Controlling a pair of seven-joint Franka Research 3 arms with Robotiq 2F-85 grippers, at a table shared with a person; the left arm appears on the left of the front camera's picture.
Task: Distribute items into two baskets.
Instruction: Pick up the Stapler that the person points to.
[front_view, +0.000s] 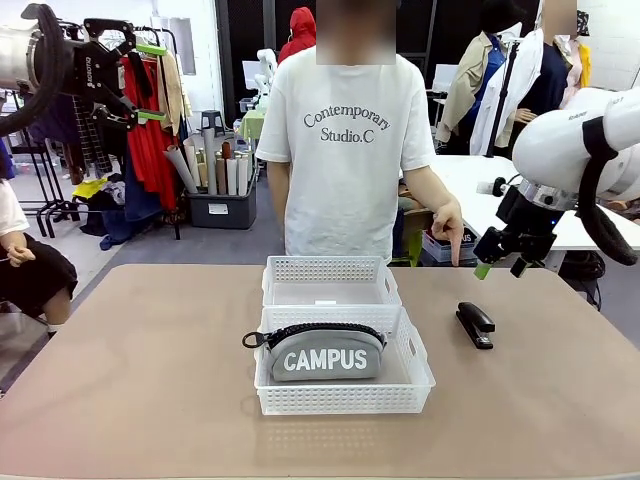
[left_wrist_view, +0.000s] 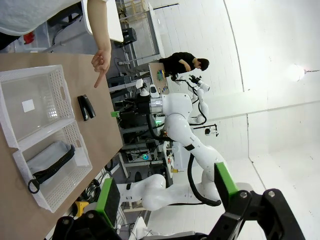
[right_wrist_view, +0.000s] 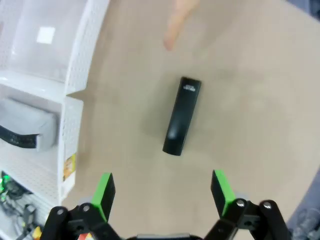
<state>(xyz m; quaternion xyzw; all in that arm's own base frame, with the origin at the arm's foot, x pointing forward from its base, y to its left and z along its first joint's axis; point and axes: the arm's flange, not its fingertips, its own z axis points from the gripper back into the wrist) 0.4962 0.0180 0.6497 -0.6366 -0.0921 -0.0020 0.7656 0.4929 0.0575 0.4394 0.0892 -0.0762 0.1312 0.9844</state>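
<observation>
The grey fabric zip pouch (front_view: 327, 355) with white "CAMPUS" lettering and a black zipper lies inside the nearer shallow white perforated plastic basket (front_view: 345, 400), at lower centre of the front view, lettering facing the camera and the zipper pull hanging over the basket's left rim. The small black desk stapler (front_view: 475, 324) lies flat on the bare tan table top (front_view: 150, 380) to the right of that basket, apart from it and touching nothing. The second matching white perforated basket (front_view: 330, 270) sits directly behind the first, the two walls touching, and holds no item; a small white label (front_view: 327, 301) marks its floor. The standing person's hand (front_view: 450, 225), in the upper right of centre, points one finger down toward the stapler without reaching it. The right gripper (front_view: 500, 265) hangs above the table at the right of the frame, up and to the right of the stapler; in the right wrist view its jaws (right_wrist_view: 164, 192) stand wide apart and hold nothing, with the stapler (right_wrist_view: 181, 116) at frame centre beyond them and the fingertip (right_wrist_view: 175, 25) at the top edge. The left gripper (front_view: 152, 82) is raised at the upper left, well clear of the table, jaws spread wide and empty, as the left wrist view (left_wrist_view: 167, 192) confirms.
</observation>
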